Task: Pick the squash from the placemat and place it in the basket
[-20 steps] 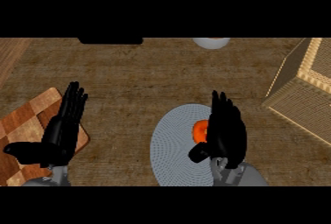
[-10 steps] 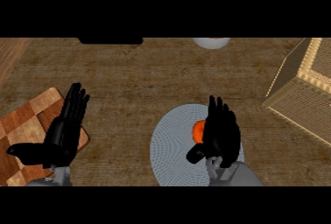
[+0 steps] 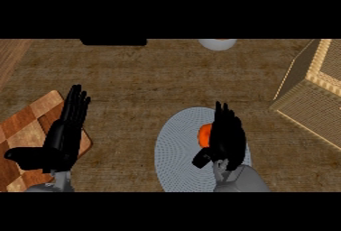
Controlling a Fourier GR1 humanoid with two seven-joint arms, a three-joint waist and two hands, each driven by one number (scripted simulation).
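An orange squash lies on the round grey placemat near the counter's front, mostly hidden behind my right hand. That hand hovers over the squash's right side with straight fingers pointing away from me and its thumb out to the left; it holds nothing. The woven basket stands at the right edge, well beyond the hand. At the left, my left hand rests open with fingers up over a checkered board.
A checkered wooden cutting board lies at the lower left under the left hand. A white bowl and a dark object sit at the counter's far edge. Brown counter surface lies between placemat and basket.
My right hand has drifted left and nearer to me over the placemat, covering more of the squash. The left hand has barely moved.
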